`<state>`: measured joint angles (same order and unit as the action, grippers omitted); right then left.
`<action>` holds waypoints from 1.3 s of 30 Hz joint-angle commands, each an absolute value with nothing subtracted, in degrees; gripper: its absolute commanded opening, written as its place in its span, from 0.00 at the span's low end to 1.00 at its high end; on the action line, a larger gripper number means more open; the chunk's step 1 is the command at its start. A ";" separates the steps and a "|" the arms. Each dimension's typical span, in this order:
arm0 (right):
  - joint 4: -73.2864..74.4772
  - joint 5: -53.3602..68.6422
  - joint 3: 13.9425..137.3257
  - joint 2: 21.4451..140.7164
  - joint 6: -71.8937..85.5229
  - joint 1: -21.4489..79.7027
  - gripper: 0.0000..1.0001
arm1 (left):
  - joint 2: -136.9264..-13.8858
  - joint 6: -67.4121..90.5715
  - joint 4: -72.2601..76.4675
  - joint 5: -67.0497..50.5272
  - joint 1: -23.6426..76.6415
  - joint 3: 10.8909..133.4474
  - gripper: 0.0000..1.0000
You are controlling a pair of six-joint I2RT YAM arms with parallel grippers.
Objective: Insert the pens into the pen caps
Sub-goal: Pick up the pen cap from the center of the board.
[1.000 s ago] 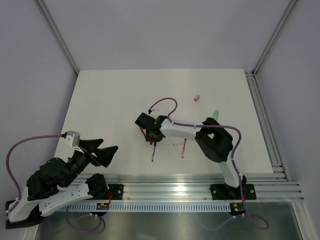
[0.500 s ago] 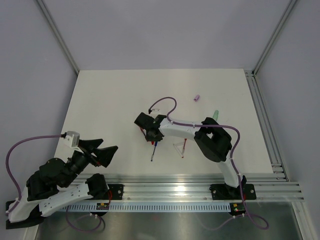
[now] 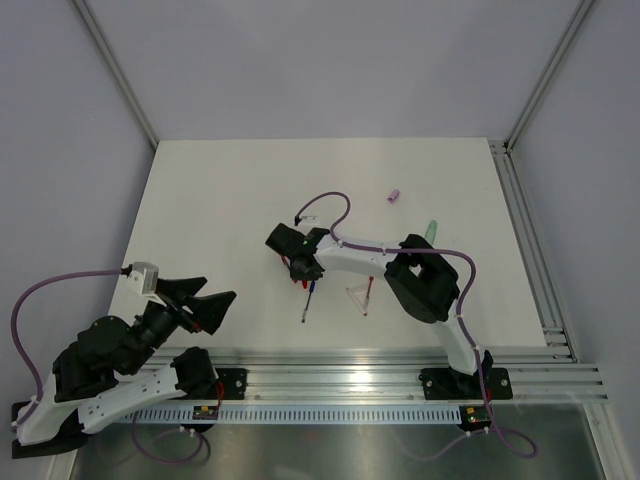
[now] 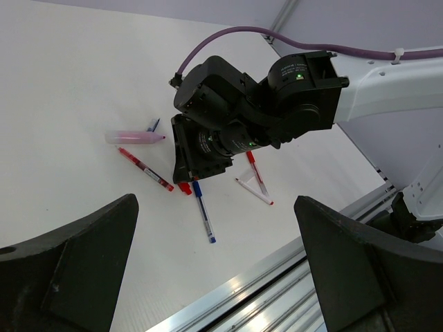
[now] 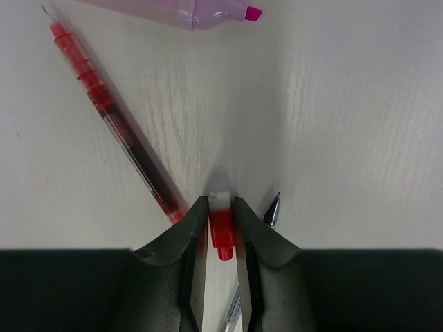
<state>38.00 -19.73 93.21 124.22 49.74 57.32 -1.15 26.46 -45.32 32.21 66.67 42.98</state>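
Red pen cap (image 5: pixel 220 232) sits between the two fingers of the right hand (image 5: pixel 220 207), which have closed in until they press on either side of it, low over the tabletop (image 3: pixel 220 190). Whether the cap is off the surface I cannot tell. A red pen (image 5: pixel 118 117) lies just left of the cap, slanting away from it, its near end almost at the cap. A thick pink pen (image 5: pixel 173 8) lies beyond the cap, well apart. The tip of a blue pen (image 5: pixel 271 209) shows just right of the cap. A lilac cap (image 3: pixel 395 196) lies far from the red pen cap, toward the back right. The left hand (image 3: pixel 210 295) is spread wide and holds nothing, far from the cap at the near left edge.
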 commanded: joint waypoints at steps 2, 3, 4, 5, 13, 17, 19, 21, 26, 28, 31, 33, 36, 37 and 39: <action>40.87 -21.53 93.60 126.39 50.10 56.78 0.28 | -0.44 25.31 -42.71 31.29 66.45 42.89 0.99; 41.04 -21.53 93.69 126.39 50.10 56.78 0.29 | -0.44 25.31 -42.71 31.29 66.45 42.89 0.99; 41.04 -21.45 93.69 126.47 50.10 56.78 0.29 | -0.53 25.23 -42.71 31.29 66.45 42.89 0.99; 40.96 -21.36 93.60 126.47 50.10 56.78 0.29 | -0.53 25.31 -42.71 31.20 66.36 42.80 0.99; 40.08 -19.87 93.60 126.74 49.75 56.86 0.12 | -0.53 25.84 -43.33 32.08 66.27 42.98 0.99; 39.73 -20.56 95.09 125.08 48.17 56.52 0.05 | -1.32 26.98 -44.12 33.04 66.27 43.24 0.99; 39.03 -20.92 96.15 123.67 47.38 56.25 0.02 | -2.54 27.59 -44.82 33.92 66.27 43.42 0.99; 36.84 -20.74 96.15 120.68 46.15 55.64 0.00 | -3.60 28.30 -45.26 34.01 66.27 43.59 0.99; 32.00 -20.65 94.31 113.39 43.69 55.11 0.00 | -7.64 30.58 -45.00 34.01 66.27 44.12 0.99; 31.20 -20.74 92.82 109.35 43.16 55.02 0.00 | -8.78 31.72 -44.30 33.05 66.27 44.47 0.99; 28.05 -20.83 88.43 103.29 42.10 54.85 0.00 | -12.03 34.45 -42.20 29.64 66.27 44.83 0.99; 26.64 -20.74 83.62 98.04 41.57 54.58 0.00 | -15.28 35.07 -39.13 25.87 66.27 44.39 0.99; 23.91 -20.04 75.98 89.87 39.99 53.35 0.01 | -22.37 36.99 -32.82 23.04 66.36 42.98 0.99; 23.21 -19.69 74.02 87.56 39.12 52.83 0.00 | -24.94 37.78 -31.13 21.20 66.27 41.93 0.99; 22.42 -19.60 67.63 80.73 38.32 50.81 0.01 | -34.30 39.98 -25.87 19.69 66.36 41.66 0.99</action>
<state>25.19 -19.57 74.54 88.14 40.97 53.41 -23.92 36.03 -37.17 25.21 66.41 42.72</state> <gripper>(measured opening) 0.164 0.985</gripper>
